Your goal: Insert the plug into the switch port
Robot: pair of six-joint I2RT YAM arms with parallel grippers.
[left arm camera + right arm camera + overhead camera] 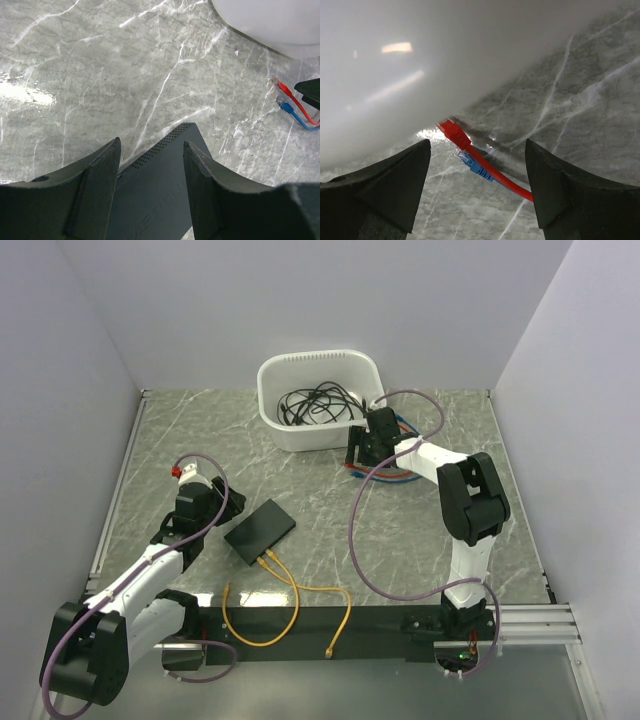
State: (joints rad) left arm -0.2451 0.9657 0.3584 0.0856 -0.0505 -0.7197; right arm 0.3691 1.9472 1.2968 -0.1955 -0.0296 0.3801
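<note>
The black switch box [260, 532] lies left of centre on the counter [330, 505], and the left pincer [151, 146] is part open just above it. At upper right, beside the white tub [310, 436], the right pincer [477, 145] gapes wide over a red plug [453, 131] and a blue plug [470, 162], gripping neither.

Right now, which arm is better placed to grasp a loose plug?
Right. The right gripper is open just above the red plug and blue plug by the white tub; the left gripper is over the switch.
</note>
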